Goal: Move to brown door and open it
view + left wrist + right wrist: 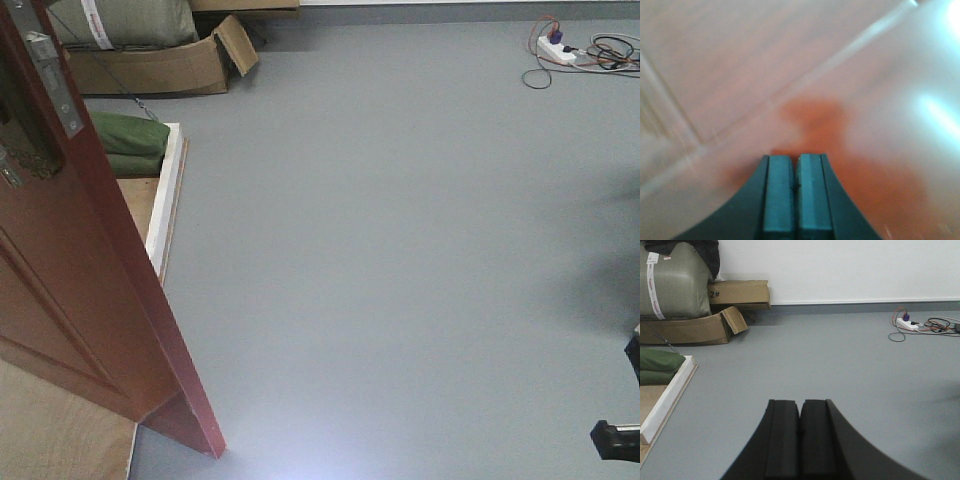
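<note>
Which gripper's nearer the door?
Left. The left gripper points at the door from close up; the right gripper faces open floor, with no door in its view.

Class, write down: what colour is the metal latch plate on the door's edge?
Silver. The latch plate on the brown door shows best in the exterior front-facing view.

Your left gripper (796, 162) is closed: its two pads (779, 195) press flat against each other along their full visible length and point straight out from the wrist camera. Your right gripper (800, 407) sits the same way, its black fingers (782, 440) meeting down the middle, held level and aimed forward. In the front view, a black piece of your right arm (615, 438) pokes in at the lower right corner.
</note>
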